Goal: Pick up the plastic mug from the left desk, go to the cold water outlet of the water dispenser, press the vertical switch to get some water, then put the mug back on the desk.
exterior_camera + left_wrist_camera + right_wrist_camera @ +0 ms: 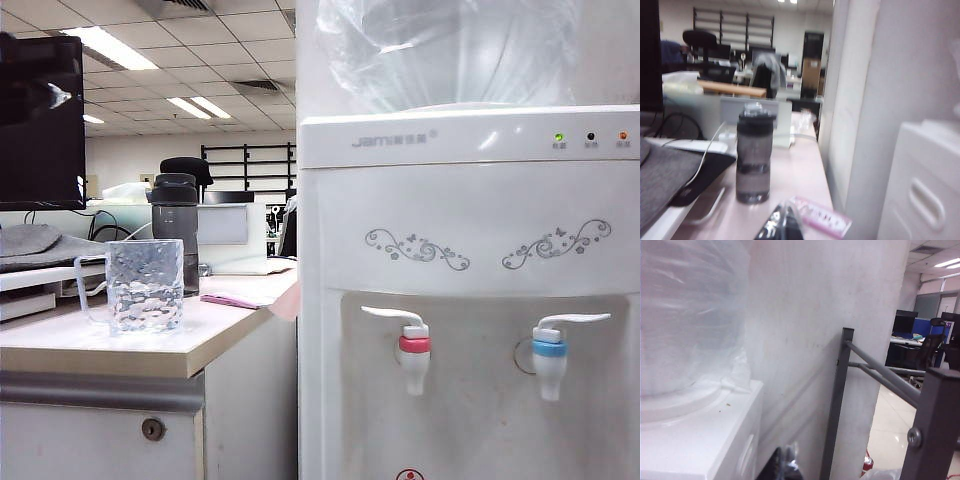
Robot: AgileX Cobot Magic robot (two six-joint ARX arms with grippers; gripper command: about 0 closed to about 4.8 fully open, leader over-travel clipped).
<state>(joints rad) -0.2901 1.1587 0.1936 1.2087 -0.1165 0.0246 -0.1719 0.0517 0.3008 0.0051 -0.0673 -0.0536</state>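
The plastic mug (145,285) stands near the left desk's (110,350) front edge, holding water; the left gripper (782,225) is nearly closed, with no held object visible; the right gripper's (782,465) state cannot be told.

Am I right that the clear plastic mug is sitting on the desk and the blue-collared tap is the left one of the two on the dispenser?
Not quite. The plastic mug does sit on the left desk, but the exterior view shows the blue-collared cold water outlet on the right; the pink-red tap is the left one.
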